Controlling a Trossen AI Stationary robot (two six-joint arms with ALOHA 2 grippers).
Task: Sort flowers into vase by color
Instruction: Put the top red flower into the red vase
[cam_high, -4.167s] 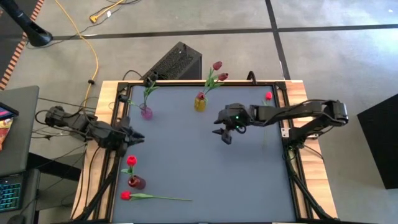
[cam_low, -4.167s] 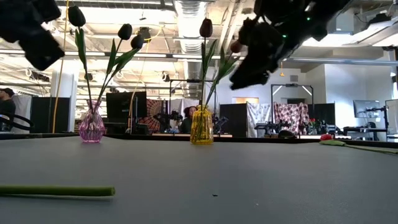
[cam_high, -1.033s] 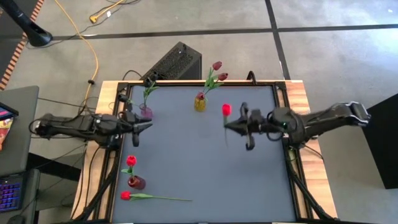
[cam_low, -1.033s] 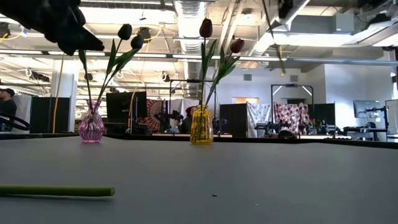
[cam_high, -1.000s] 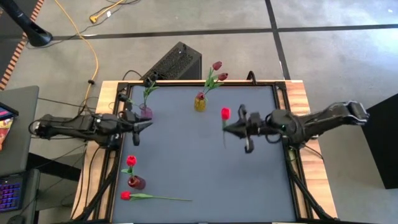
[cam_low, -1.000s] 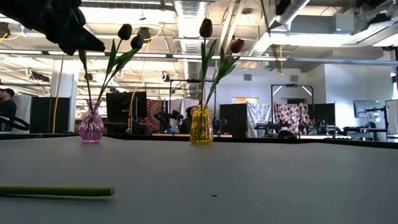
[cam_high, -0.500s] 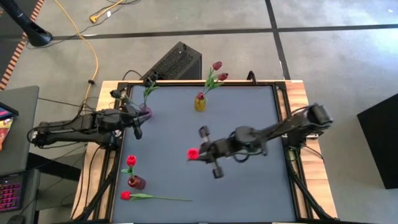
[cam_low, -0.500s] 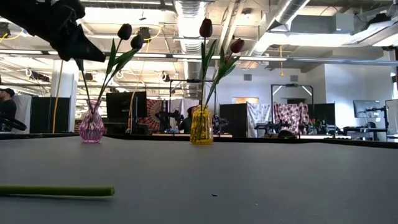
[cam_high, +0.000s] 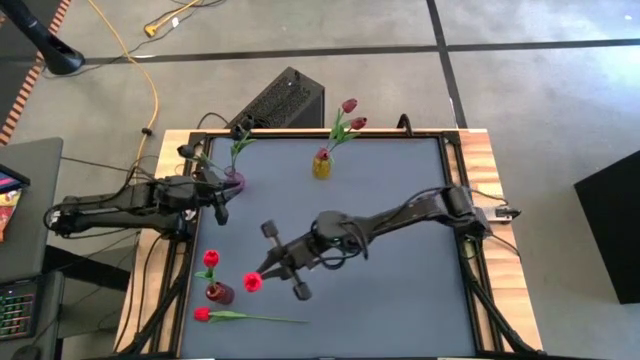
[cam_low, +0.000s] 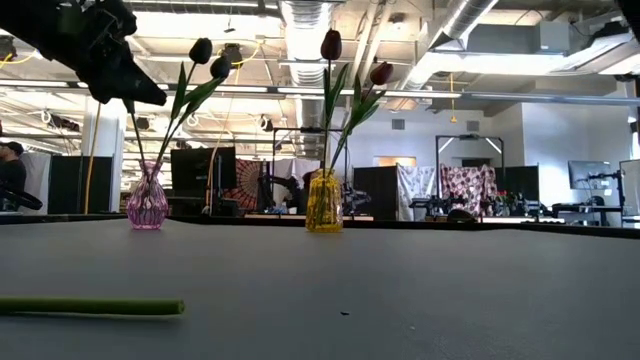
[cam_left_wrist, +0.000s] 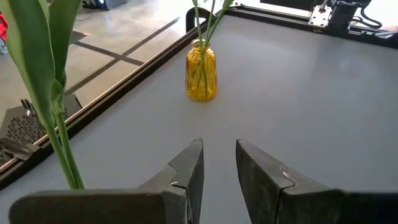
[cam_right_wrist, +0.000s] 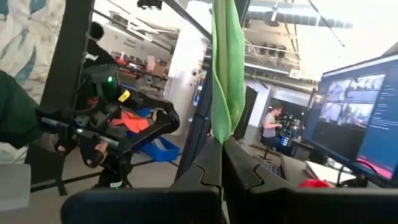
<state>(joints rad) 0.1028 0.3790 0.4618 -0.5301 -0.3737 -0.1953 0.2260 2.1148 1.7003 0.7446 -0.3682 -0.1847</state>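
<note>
My right gripper (cam_high: 270, 271) reaches across to the table's near left and is shut on a red tulip, whose head (cam_high: 252, 283) hangs just right of the dark red vase (cam_high: 218, 293). That vase holds one red tulip (cam_high: 211, 258). Another red tulip (cam_high: 203, 314) lies flat on the table near the front edge. My left gripper (cam_high: 216, 203) hovers open beside the pink vase (cam_high: 235, 181) of dark tulips, with nothing between its fingers (cam_left_wrist: 186, 171). A yellow vase (cam_high: 321, 166) holds maroon tulips. My right gripper pinches the tulip's green stem and leaf (cam_right_wrist: 227, 118) between its two shut fingers (cam_right_wrist: 208, 165), a short way below the head. The fingers come from the table's right, pointing toward the near left corner. The tulip is lifted clear of the table.
A black box (cam_high: 283, 98) sits behind the table's far edge. The table's middle and right half (cam_high: 400, 290) are bare grey mat. In the low view the lying tulip's stem (cam_low: 90, 307) shows at the near left. People and screens show in the room beyond.
My right gripper has swung from the table's middle toward the near left, carrying the red tulip to beside the dark red vase, and gone from open to shut. My left gripper has shifted slightly toward the far edge, next to the pink vase.
</note>
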